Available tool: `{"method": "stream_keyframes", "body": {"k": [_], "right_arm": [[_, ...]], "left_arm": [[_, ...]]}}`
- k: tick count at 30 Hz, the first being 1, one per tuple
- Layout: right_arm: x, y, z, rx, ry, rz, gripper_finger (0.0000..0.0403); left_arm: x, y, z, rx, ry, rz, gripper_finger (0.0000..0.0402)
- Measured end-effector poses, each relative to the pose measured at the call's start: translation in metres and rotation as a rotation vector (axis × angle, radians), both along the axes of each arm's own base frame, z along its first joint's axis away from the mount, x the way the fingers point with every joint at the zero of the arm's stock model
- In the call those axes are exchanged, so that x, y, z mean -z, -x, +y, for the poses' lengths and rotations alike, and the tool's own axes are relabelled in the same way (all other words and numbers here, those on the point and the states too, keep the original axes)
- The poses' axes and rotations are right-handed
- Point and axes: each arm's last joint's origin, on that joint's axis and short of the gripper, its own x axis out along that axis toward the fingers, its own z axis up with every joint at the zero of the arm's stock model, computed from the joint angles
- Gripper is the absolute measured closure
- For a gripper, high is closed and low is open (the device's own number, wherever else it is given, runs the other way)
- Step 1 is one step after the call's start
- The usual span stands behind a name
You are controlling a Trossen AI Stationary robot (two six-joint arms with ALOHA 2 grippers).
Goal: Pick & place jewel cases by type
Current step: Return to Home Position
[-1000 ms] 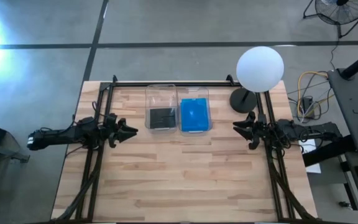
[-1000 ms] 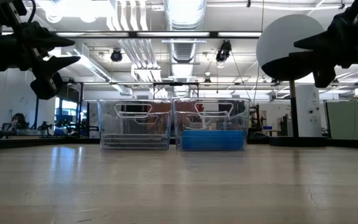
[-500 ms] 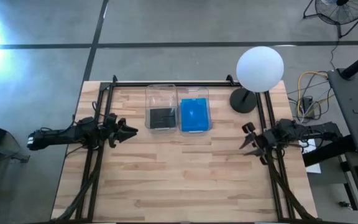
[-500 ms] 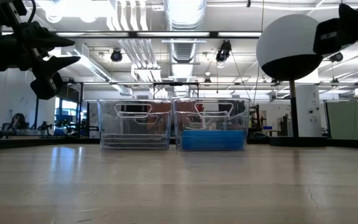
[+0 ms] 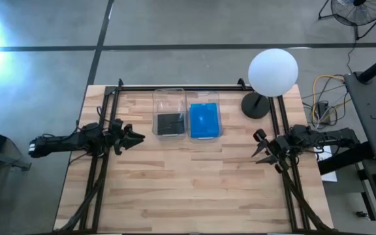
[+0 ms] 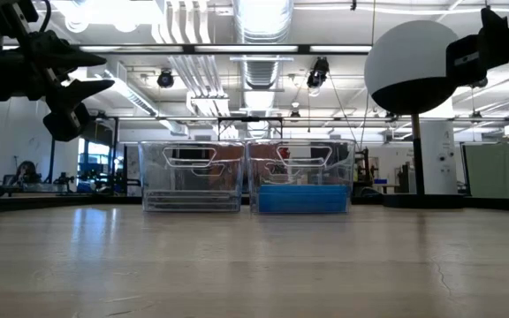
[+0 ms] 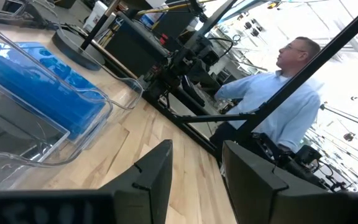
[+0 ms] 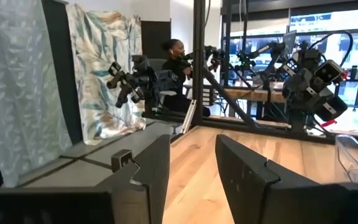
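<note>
The blue jewel cases [image 5: 204, 121] lie stacked in the right clear bin [image 5: 204, 96], the dark ones [image 5: 168, 123] in the left clear bin [image 5: 169, 94]; both bins stand side by side on the table's far half. In the low view the blue stack [image 6: 303, 198] fills the bin's bottom and the dark stack [image 6: 191, 200] lies low. My left gripper [image 5: 139, 138] hovers open at the table's left side, above the wood. My right gripper [image 5: 258, 147] hovers open at the right side. Both are empty.
A white globe lamp [image 5: 273, 72] on a dark round base [image 5: 256, 105] stands at the far right corner. Bare wood [image 5: 194, 183] stretches across the near half. A person in a light blue shirt [image 7: 291, 106] stands beyond the table; another person [image 8: 174, 50] shows farther off.
My right gripper has swung toward the table's near edge and turned, its fingers now slanting toward the near side; in the low view it has pulled back out toward the picture's right edge. The left arm and the cases have kept still.
</note>
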Motion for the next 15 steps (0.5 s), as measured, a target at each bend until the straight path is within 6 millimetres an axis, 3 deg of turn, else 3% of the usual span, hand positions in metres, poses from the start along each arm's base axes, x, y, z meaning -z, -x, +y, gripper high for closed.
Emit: {"method": "stream_keyframes", "body": {"k": [15], "right_arm": [[0.0, 0.0, 0.0, 0.001, 0.001, 0.0, 0.0273]], "left_arm": [[0.0, 0.0, 0.0, 0.0, 0.0, 0.0, 0.0278]]}}
